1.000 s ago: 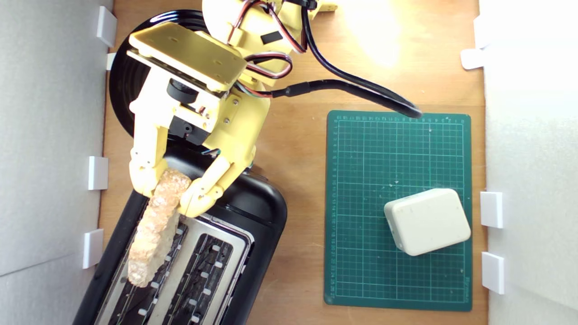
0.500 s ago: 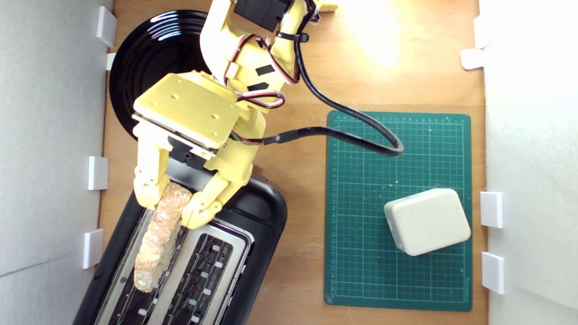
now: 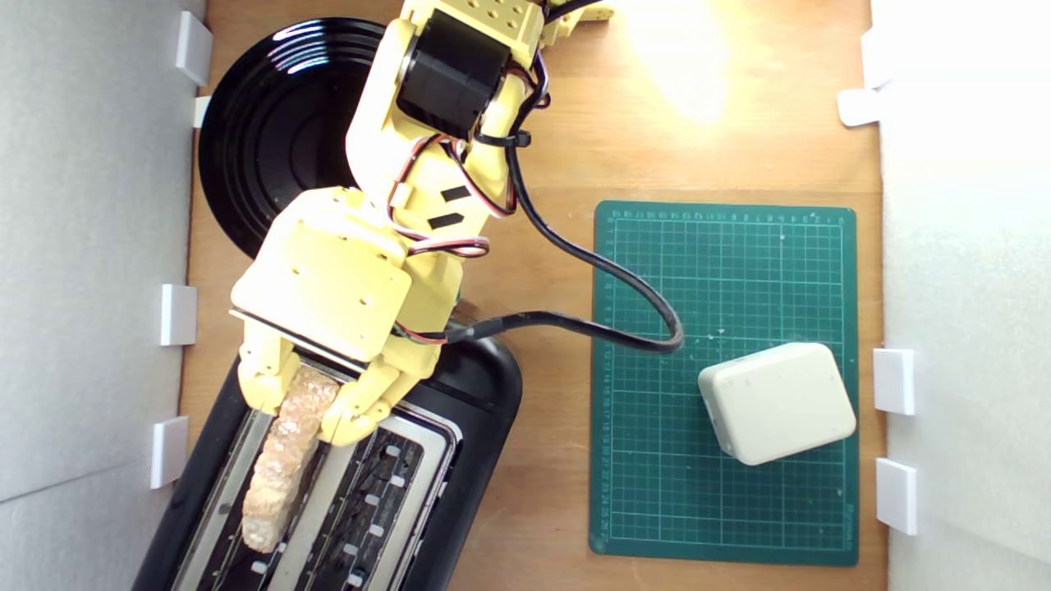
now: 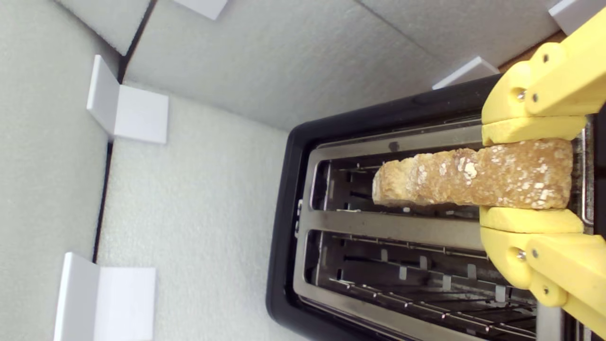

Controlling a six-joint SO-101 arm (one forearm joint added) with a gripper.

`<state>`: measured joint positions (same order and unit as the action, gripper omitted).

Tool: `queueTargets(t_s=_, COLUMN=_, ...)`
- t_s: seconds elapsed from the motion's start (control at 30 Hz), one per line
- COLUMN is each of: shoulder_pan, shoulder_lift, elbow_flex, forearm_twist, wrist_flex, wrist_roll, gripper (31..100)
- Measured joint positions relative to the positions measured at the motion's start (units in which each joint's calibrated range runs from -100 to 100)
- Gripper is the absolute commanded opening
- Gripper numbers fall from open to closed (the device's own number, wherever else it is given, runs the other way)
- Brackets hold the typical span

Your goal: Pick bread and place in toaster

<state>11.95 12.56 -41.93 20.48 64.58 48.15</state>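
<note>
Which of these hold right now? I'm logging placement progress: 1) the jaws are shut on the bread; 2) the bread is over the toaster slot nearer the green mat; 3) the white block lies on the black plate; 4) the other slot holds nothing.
1) True: the gripper clamps the bread by one end.
2) False: the bread sits over the slot on the exterior view's left of the toaster, farther from the green mat.
3) False: the white block lies on the green mat; the black plate carries nothing visible.
4) True: the other slot shows only wire guides.
</note>
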Motion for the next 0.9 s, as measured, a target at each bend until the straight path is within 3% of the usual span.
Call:
queueTargets(t_s=0.27, shoulder_pan=0.18, shoulder_lift=3.44, elbow_flex=-0.74, forearm_twist=0.0, wrist_flex=-0.08, wrist_roll=0.0, gripper=54.7)
queueTargets(t_s=0.9, shoulder_pan=2.47, shoulder_lift=7.56, elbow_flex=-2.22, forearm_twist=-4.09, wrist_flex=-0.08, wrist_roll=0.1, gripper=55.5)
